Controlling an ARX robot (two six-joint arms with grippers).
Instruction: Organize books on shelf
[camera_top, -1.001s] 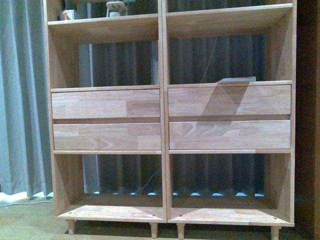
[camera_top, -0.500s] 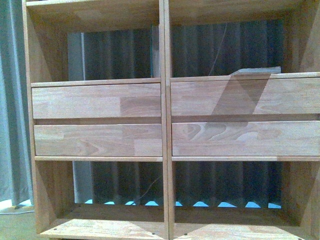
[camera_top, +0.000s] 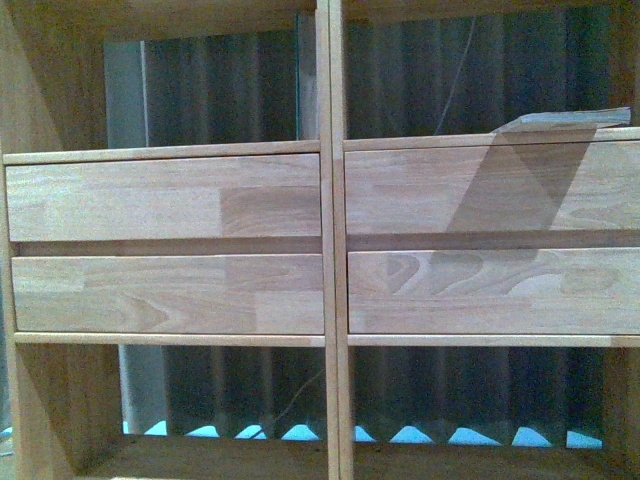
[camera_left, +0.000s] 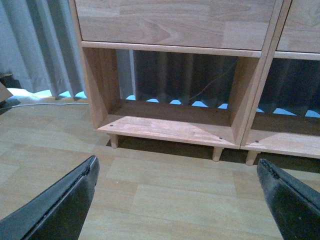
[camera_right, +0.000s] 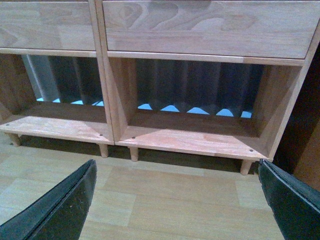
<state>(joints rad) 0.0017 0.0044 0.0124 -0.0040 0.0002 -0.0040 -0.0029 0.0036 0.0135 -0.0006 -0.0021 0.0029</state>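
Note:
The light-wood shelf (camera_top: 165, 200) fills the front view, its four plain drawer fronts in the middle and open compartments above and below. A thin flat grey thing (camera_top: 565, 119) lies on the floor of the right compartment above the drawers. Only its edge shows, so I cannot tell whether it is one of the books. No other book is in view. My left gripper (camera_left: 176, 165) is open over bare floor before the shelf's (camera_left: 175, 22) lower left compartment. My right gripper (camera_right: 176, 165) is open over the floor before the shelf's (camera_right: 200, 25) lower right compartment. Both are empty.
A grey curtain (camera_left: 40, 45) hangs behind and to the left of the shelf. Pale wood floor (camera_left: 165, 195) runs up to the shelf's peg legs (camera_left: 216, 152). A white cable (camera_left: 60, 101) lies by the curtain. A dark panel (camera_right: 305, 130) stands right of the shelf.
The front view has moved closer to the shelf. The drawers look larger, and the top shelves and peg legs have left the frame.

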